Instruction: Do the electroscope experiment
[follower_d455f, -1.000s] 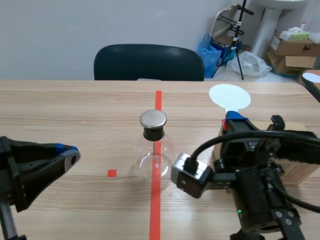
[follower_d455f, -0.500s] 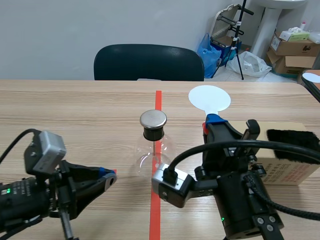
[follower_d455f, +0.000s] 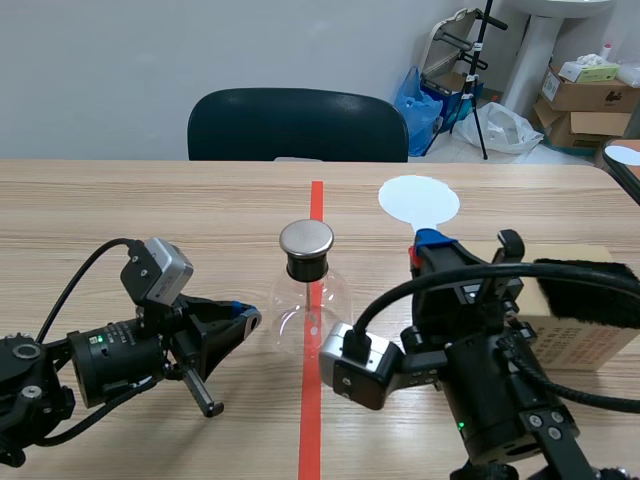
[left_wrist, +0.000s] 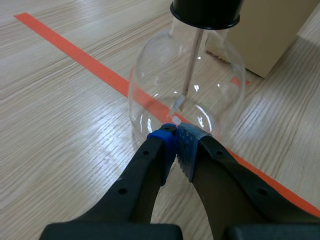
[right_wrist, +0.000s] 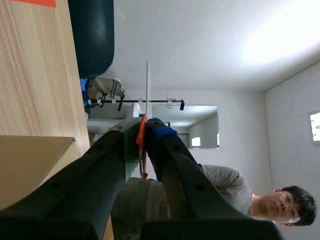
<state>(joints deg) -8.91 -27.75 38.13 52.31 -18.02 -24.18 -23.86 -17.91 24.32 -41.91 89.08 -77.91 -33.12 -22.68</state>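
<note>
The electroscope (follower_d455f: 305, 300), a clear glass flask with a black stopper and a round metal cap (follower_d455f: 306, 238), stands on the red tape line at mid table. A metal rod (left_wrist: 191, 62) hangs inside it. My left gripper (follower_d455f: 243, 318) lies low just left of the flask, shut on nothing, with its blue pads (left_wrist: 161, 137) just short of the glass wall (left_wrist: 150, 80). My right gripper (follower_d455f: 428, 245) is raised to the right of the flask, shut on the red handle (right_wrist: 142, 145) of a white round paddle (follower_d455f: 419, 200). The paddle's disc stands above the fingers, right of the metal cap and apart from it.
A cardboard box (follower_d455f: 585, 335) with a black furry pad (follower_d455f: 585, 278) on top sits at the right edge. A dark chair (follower_d455f: 297, 125) stands behind the far table edge. A small red tape square is hidden under the left arm. A person (right_wrist: 235, 192) shows in the right wrist view.
My left arm has swung in from the left edge to the flask's side. The right gripper carried the paddle leftward a second ago and has stayed nearly still since.
</note>
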